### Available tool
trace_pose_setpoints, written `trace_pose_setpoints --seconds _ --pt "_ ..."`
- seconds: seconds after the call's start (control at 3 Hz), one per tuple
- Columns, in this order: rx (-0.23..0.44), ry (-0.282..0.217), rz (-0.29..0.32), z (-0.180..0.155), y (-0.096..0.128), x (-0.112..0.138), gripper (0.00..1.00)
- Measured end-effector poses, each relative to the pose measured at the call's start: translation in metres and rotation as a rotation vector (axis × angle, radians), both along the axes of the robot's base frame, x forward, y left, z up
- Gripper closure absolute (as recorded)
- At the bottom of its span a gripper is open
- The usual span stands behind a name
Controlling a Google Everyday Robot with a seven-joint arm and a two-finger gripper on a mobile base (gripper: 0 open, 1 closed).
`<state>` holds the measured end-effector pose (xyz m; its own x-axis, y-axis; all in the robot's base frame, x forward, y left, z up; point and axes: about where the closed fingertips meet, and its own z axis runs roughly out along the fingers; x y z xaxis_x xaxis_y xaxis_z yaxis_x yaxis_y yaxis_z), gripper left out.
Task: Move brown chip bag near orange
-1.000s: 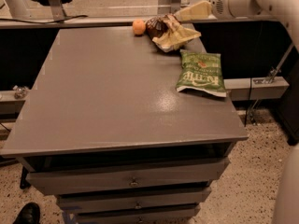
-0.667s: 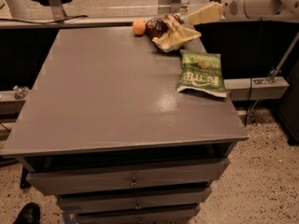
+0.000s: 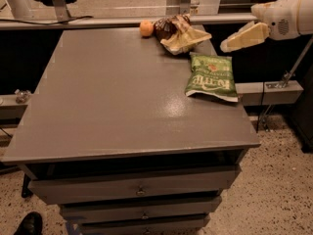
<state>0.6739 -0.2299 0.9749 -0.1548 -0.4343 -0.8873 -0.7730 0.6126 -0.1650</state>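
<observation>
Grey, matte and smooth, the square table top fills most of the view, with a soft sheen near its right side. Under it sit grey metal drawers with small knobs, standing on a speckled stone floor.

At the far edge of the table lies the brown chip bag, crumpled and crinkly. Its dark brown face bunches up on the left and a pale tan-yellow flap splays out to the right, creased into an uneven wedge. Any lettering on it is too small to read. The orange, a small round fruit with a dull skin, sits just beside the bag's left end, so close that the two may be touching.

Nearer the right edge, apart from both, a green chip bag lies flat, glossy, with white lettering.

My gripper hangs in the air off the table's right side, beyond the far right corner and clear of the brown bag. It is a pale cream tapered wedge on my rounded white arm. It holds nothing. Seen side-on, I cannot tell whether it is spread or closed.
</observation>
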Motion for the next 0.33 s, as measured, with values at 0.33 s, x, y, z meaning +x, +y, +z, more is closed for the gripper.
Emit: trace_pose_setpoints --seconds 0.33 --pt "0.001 0.0 0.0 0.0 0.0004 0.0003 0.0"
